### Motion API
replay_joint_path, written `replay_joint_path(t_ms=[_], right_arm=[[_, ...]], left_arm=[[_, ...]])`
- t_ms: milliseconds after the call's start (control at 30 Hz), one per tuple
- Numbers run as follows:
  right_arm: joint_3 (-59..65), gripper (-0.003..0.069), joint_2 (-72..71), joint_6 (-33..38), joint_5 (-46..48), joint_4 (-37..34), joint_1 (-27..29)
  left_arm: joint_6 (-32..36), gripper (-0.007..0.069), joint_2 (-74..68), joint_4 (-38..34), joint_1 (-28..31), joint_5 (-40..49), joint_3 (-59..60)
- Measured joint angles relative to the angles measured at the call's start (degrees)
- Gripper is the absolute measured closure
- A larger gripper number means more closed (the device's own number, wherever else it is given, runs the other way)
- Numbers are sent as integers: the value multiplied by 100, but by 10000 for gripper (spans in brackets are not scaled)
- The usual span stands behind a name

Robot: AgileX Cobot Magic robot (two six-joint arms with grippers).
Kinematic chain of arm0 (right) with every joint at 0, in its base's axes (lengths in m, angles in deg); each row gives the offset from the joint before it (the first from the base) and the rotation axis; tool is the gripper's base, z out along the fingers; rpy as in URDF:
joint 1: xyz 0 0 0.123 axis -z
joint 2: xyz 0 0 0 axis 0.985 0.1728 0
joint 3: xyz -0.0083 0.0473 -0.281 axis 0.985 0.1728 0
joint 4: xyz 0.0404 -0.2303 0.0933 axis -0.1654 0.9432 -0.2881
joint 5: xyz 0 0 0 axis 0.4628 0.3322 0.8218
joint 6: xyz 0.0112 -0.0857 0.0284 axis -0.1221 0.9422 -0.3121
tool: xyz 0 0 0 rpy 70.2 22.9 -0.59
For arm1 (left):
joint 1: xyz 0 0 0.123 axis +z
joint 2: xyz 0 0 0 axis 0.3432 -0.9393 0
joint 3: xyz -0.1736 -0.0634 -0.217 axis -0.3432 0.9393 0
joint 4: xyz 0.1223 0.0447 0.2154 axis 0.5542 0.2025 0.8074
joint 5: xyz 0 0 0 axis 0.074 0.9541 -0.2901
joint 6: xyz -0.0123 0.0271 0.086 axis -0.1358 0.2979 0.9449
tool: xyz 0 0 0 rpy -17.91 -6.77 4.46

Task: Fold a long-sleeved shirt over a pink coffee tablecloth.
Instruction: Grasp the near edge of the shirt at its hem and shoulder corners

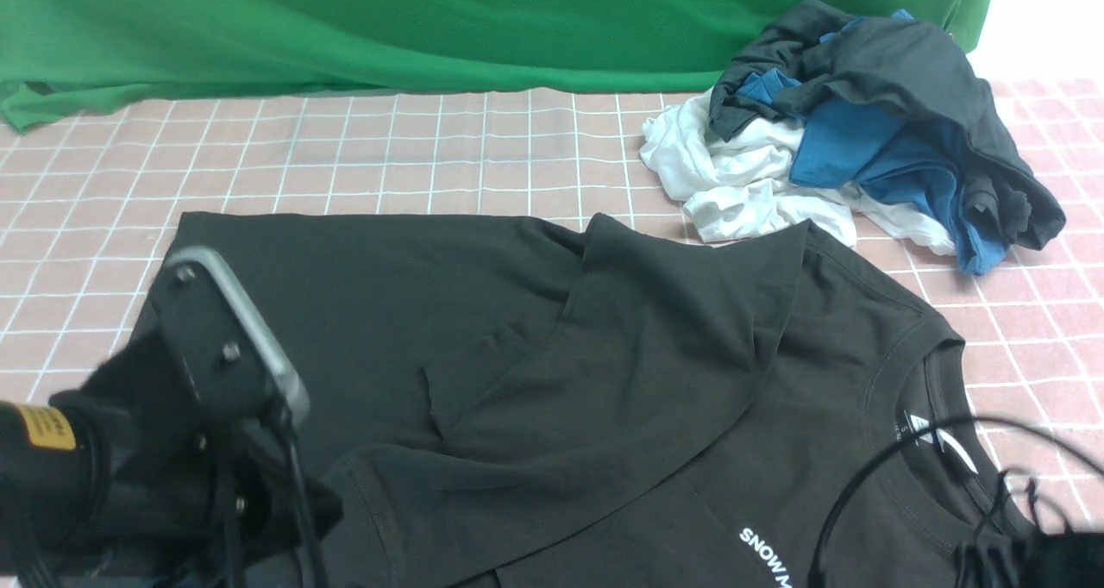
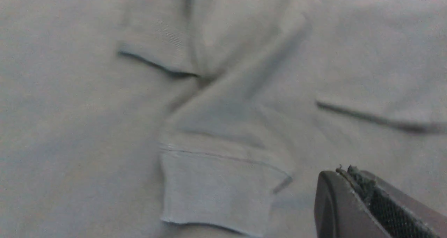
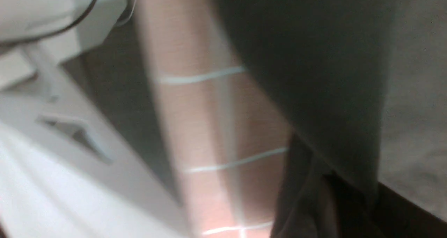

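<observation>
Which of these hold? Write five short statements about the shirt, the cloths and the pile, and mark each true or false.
1. The shirt lies on the tablecloth. True.
2. The pile of clothes sits at the robot's far left. False: it sits at the far right.
3. A sleeve is folded across the shirt's body. True.
4. The lettering on the shirt is red. False: it is white.
5. A green cloth lies along the far edge, behind the tablecloth. True.
</observation>
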Motion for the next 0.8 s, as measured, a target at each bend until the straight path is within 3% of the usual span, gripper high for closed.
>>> replay_joint_path(t_ms=[200, 467, 600, 800], right_arm=[[0, 604, 0, -18, -503, 0, 886], [0, 604, 0, -206, -660, -15, 925], [0, 604, 0, -218, -660, -22, 925], [0, 604, 0, -228, -660, -26, 925]], left_arm=[[1077, 607, 0, 107, -22, 634, 0], [1627, 596, -222, 1256, -740, 1352, 0], [1651, 547, -552, 1122, -1257, 1352, 0], [1259, 330, -1257, 995, -2318, 1186, 144]])
